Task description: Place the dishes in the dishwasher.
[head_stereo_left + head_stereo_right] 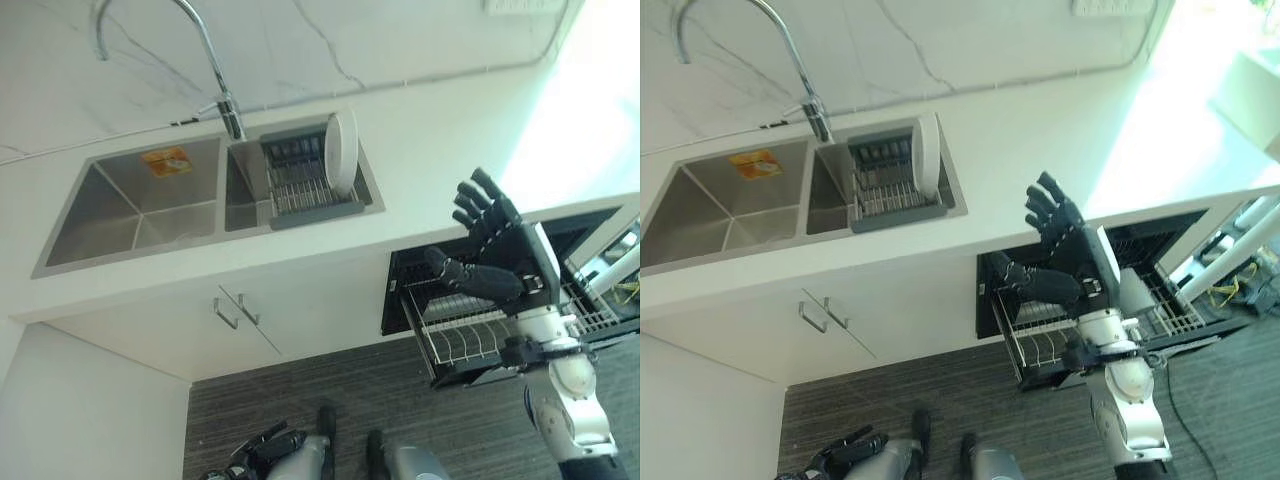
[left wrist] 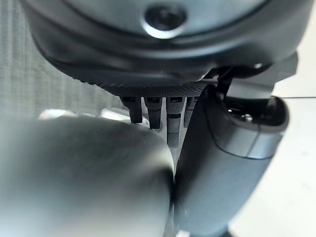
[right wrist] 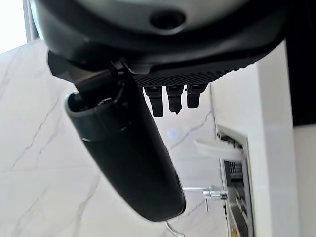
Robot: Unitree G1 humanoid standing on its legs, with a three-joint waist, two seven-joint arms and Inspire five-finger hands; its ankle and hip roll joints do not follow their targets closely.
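Note:
A white plate [image 1: 341,150] stands upright in a grey drying rack [image 1: 310,195] set in the sink's right basin. The plate [image 3: 217,148] also shows on edge past the fingers in the right wrist view. My right hand [image 1: 495,250] is raised in the air with fingers straight and thumb out, holding nothing. It hangs in front of the dishwasher's pulled-out wire rack [image 1: 455,345], well to the right of the plate and apart from it. My left hand [image 1: 265,448] hangs low near the floor, relaxed and empty.
A tall curved faucet [image 1: 210,60] rises behind the two-basin steel sink [image 1: 130,205]. White counter [image 1: 440,150] runs to the right above the open dishwasher [image 1: 410,275]. Cabinet doors with two bar handles [image 1: 235,308] sit under the sink.

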